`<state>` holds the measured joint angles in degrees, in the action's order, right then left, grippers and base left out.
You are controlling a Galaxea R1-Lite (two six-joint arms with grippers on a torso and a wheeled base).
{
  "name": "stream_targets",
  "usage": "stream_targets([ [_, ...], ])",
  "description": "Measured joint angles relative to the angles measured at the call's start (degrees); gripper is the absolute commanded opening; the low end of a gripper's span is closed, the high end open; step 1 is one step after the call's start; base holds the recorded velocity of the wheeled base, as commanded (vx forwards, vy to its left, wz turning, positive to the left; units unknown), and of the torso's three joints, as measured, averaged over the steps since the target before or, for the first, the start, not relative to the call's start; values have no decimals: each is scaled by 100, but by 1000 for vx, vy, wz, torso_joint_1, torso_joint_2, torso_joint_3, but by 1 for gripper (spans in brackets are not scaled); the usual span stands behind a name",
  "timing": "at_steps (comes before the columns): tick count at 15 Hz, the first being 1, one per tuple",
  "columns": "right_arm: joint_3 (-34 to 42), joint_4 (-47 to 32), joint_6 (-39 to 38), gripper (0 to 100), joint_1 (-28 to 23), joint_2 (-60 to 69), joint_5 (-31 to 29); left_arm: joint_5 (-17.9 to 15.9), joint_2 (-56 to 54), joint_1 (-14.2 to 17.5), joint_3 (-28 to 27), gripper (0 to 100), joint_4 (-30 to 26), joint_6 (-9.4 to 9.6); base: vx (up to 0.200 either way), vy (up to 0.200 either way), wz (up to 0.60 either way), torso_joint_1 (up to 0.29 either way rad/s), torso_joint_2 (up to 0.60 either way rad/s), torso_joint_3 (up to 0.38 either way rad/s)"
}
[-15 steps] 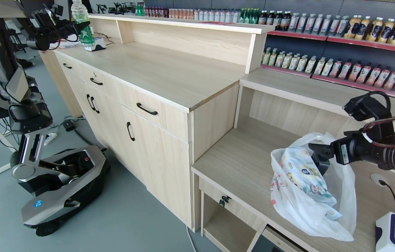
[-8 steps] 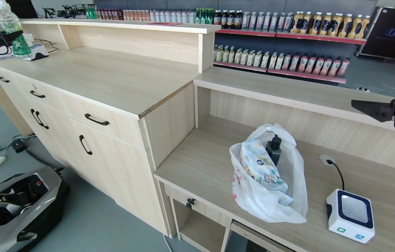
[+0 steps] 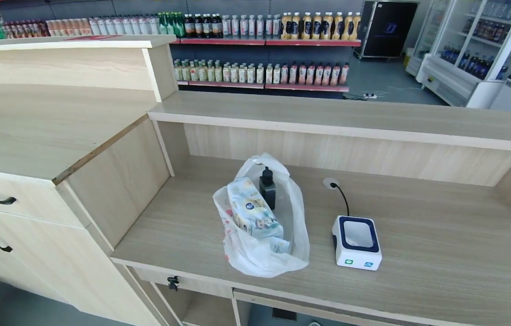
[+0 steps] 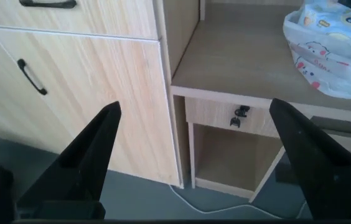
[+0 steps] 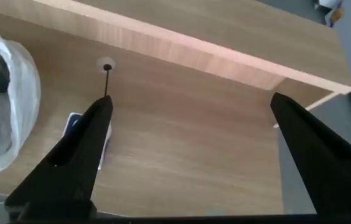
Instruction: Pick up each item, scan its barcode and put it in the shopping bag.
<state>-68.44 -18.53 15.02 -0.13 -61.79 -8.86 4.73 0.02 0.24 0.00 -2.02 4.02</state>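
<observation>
A white plastic shopping bag [image 3: 262, 244] stands on the low wooden counter [image 3: 418, 253], holding a patterned soft pack [image 3: 253, 213] and a small black bottle [image 3: 267, 188]. Just to its right sits the white and blue barcode scanner [image 3: 357, 242], with its cable running back to a hole. My left gripper [image 4: 194, 155] is open, well above counter height in front of the counter, with the bag [image 4: 334, 50] beyond it. My right gripper [image 5: 194, 155] is open above the counter, with nothing between its fingers; the scanner [image 5: 73, 121] and the bag [image 5: 7, 124] lie below it to one side.
A taller counter [image 3: 33, 131] with drawers and black handles rises to the left of the bag. A raised ledge [image 3: 350, 117] runs along the back. Bare counter top stretches right of the scanner. Shelves of bottles [image 3: 260, 72] and fridges stand behind.
The head view has swung to the right. My right gripper came out of the bag and went off to the right, leaving the black bottle inside.
</observation>
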Motion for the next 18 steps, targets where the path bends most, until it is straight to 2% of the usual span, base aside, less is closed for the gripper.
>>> stream_targets([
  [3,1025,6,-123,100,-206,822,-367,-2,0,0,0,100,0,0,0,0,-600,-1,1,4],
  [8,3374,140,-697,100,-206,2594,-523,0,0,0,0,100,0,2,0,0,0,0,0,0],
  [10,4681,461,-840,100,-113,3576,-611,0,0,-4,0,100,2,2,0,0,0,0,0,0],
  [13,6153,1296,-945,100,-33,5003,-855,-2,0,0,0,100,2,0,0,0,0,0,0,0],
  [15,6566,1593,-1092,100,6,5637,-906,-2,0,0,0,100,0,0,0,0,0,0,0,0],
  [18,6756,1668,-1573,100,13,6039,-862,-2,0,-2,0,100,2,2,0,0,0,0,0,0],
])
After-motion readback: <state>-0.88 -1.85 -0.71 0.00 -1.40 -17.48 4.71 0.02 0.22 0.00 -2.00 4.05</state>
